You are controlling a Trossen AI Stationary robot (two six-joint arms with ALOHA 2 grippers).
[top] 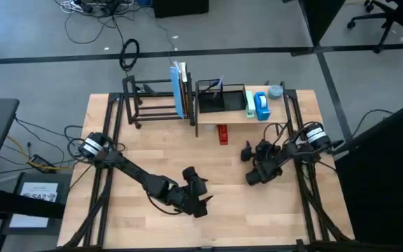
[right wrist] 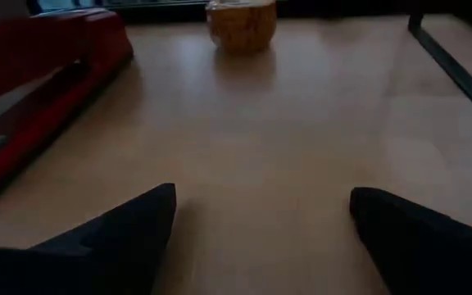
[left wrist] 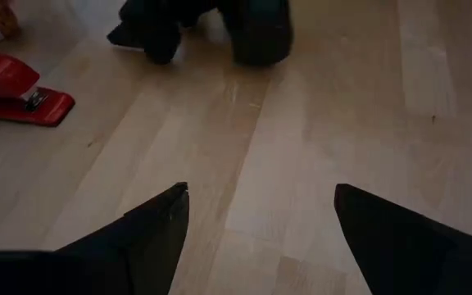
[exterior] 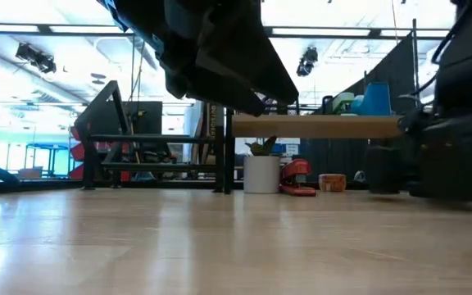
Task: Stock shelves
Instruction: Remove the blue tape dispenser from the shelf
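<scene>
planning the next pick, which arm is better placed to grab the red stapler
Right, likely. The right tool is open and sits beside the red stapler, which shows close up at the left edge of its wrist view. The left tool, also open, is farther down the table.

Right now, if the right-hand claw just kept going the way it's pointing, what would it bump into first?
Probably the red stapler, lying just off to one side of the open right gripper. Dead ahead is bare tabletop, then a small yellowish pot. Depth is hard to judge.

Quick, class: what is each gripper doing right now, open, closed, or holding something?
Left gripper: open, holding nothing.
Right gripper: open, holding nothing.
</scene>
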